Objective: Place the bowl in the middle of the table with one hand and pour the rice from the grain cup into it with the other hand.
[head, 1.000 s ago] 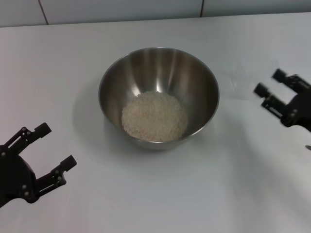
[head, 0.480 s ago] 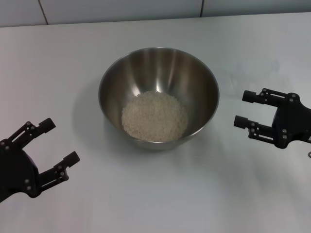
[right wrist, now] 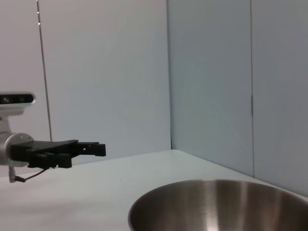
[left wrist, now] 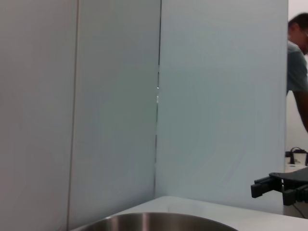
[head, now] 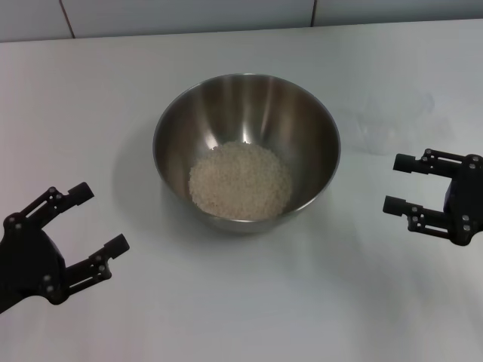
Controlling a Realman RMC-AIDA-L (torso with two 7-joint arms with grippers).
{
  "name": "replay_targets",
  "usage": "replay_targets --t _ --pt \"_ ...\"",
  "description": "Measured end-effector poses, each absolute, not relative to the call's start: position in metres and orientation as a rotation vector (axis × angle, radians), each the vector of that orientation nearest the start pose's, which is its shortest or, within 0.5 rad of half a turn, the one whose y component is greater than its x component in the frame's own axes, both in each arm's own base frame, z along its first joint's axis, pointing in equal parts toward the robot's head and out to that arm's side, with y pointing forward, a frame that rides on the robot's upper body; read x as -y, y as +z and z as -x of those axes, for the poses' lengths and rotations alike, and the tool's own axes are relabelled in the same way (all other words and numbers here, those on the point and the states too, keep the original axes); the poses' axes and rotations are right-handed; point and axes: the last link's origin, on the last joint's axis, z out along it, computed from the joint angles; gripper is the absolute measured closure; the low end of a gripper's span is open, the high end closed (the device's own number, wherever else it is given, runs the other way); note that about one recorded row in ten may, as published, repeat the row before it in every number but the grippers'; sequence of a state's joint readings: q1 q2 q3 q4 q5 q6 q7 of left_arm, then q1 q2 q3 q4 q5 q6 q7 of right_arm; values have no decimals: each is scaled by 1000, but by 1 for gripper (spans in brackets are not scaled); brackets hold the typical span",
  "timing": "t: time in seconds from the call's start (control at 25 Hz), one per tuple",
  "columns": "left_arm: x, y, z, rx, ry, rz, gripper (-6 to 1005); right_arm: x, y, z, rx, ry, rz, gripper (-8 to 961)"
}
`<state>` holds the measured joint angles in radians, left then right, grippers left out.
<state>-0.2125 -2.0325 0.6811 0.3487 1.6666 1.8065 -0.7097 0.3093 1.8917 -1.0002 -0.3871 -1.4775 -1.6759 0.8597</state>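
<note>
Rice (head: 240, 179) lies heaped in the bowl (head: 226, 102) mid-surface (head: 241, 302) — pouring looks done. Nearest, the left gripper (head: 89, 220) hangs wide and empty; the right gripper (head: 400, 184), beside the bowl, likewise. Beyond it, a faint clear cup (head: 392, 121) — likely set down.

Bowl (head: 247, 113): shiny silver steel. Rice (head: 240, 181): off-white. Counter (head: 226, 317): plain matte white. Left pincer (head: 94, 228), right pincer (head: 398, 183): black.
</note>
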Motion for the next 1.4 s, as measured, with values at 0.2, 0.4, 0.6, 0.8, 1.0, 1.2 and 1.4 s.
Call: replay_targets --t 0.2,0.4,0.6,0.8,1.0,1.2,1.4 --pt "-216 3 320 302 -1040 2435 129 -257 34 -323 -279 865 2608 305" --pt "-222 4 318 312 -1036 2472 129 -256 34 -323 -275 862 2620 304" --pt "-228 7 317 330 -1036 2496 129 -256 34 -323 -270 860 2622 306" --pt "-232 11 316 326 -1031 2503 129 -256 34 -322 -261 857 2626 306" --pt "-231 11 316 330 -1029 2510 129 -256 34 -322 -256 859 2626 306" --pt "-229 12 318 339 -1021 2512 129 -256 33 -321 -254 862 2626 306" --pt "-228 12 320 343 -1013 2520 129 -256 32 -321 -252 864 2626 306"
